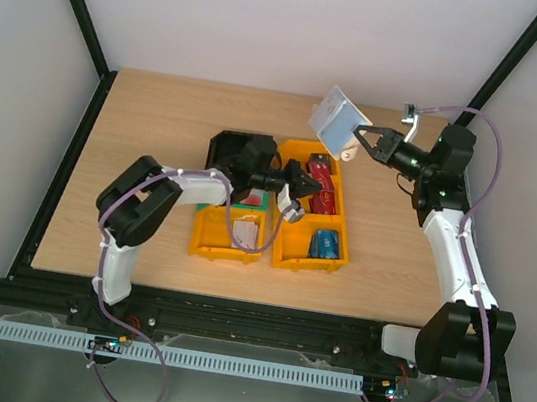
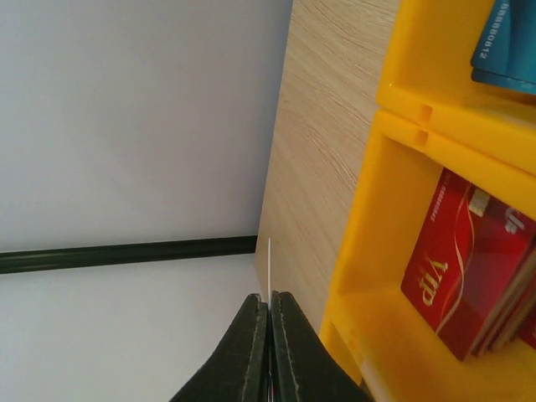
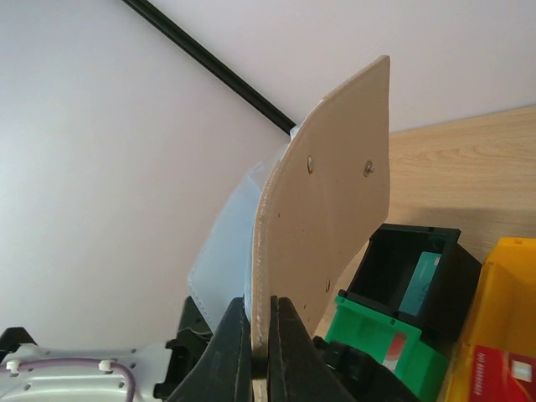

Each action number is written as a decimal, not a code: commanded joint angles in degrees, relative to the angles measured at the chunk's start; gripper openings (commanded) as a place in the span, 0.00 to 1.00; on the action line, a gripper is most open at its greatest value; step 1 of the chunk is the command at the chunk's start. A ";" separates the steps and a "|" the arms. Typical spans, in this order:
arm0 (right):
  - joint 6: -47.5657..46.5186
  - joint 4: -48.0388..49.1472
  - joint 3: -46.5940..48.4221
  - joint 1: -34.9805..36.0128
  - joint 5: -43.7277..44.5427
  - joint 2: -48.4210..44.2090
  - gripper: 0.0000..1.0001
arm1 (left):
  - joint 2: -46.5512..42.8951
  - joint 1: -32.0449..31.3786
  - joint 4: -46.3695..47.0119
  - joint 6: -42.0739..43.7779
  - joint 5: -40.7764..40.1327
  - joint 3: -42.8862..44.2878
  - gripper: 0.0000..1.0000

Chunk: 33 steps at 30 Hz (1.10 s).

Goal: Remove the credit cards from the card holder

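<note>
Top external: right arm extended forward, wrist raised. Right fingers (image 3: 281,325) clamped on lower edge of card holder (image 1: 334,118), held aloft, tilted, behind orange bins (image 1: 286,255). Left arm stretched over bins. Left fingers (image 2: 260,316) pressed together on thin white credit card (image 2: 269,251), seen edge-on. Red cards (image 2: 466,266) lie in bin compartment.

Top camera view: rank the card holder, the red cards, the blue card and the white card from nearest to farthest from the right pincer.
1. card holder, gripped in the right pincer itself, back right.
2. red cards, back compartment of the right orange bin.
3. blue card, front compartment of the same bin.
4. white card, in the left orange bin.
</note>
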 commanded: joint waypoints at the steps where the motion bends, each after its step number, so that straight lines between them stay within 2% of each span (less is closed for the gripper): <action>1: -1.62 0.52 1.49 -0.66 -1.74 -0.13 0.02 | 3.84 -1.82 2.44 -3.69 3.73 4.90 0.02; 7: -1.37 0.66 1.94 -0.85 -2.09 1.11 0.02 | 6.45 -2.02 -3.79 -1.58 4.68 5.99 0.02; 12: -0.84 1.33 2.12 -0.85 -2.53 2.18 0.02 | 8.70 -2.53 -4.53 0.49 5.20 5.68 0.02; 18: -0.92 1.57 2.09 -0.93 -2.92 2.04 0.02 | 10.91 -2.56 -10.65 1.71 4.84 9.75 0.02; 28: -1.67 0.74 2.63 -1.20 -3.36 1.42 0.02 | 14.46 -2.24 -10.03 1.99 4.61 13.30 0.02; 33: -2.12 0.57 2.64 -1.29 -3.61 1.02 0.02 | 14.87 -1.72 -12.84 2.73 3.89 15.13 0.02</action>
